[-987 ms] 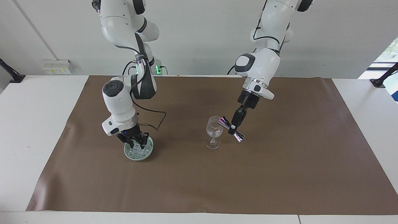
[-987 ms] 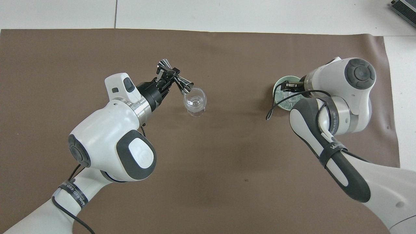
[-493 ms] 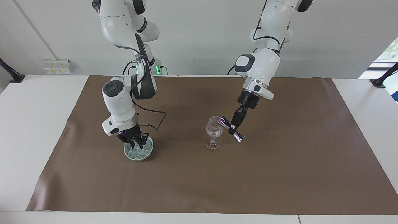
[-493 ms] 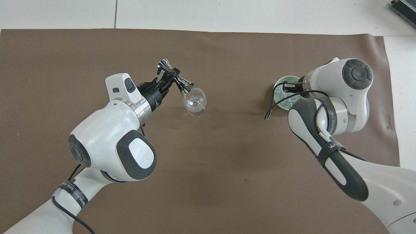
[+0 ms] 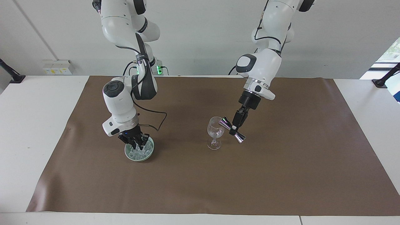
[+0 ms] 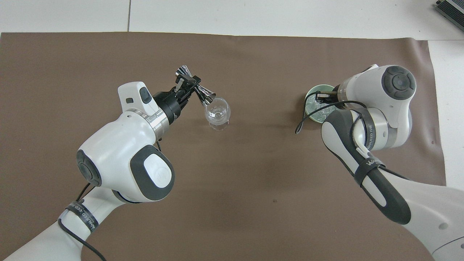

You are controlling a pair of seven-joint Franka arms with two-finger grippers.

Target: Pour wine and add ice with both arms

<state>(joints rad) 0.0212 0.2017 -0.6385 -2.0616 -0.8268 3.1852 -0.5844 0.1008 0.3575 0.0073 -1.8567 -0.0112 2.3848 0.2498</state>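
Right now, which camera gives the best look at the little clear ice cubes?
The facing view: the heap of small clear ice cubes shows in the pale green dish below the right tool. In the overhead view the right arm covers part of the dish, leaving much of the ice in view.

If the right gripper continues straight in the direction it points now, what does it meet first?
The right gripper points down into the pale green dish, so it would probably meet the ice first; its fingertips look already among the cubes.
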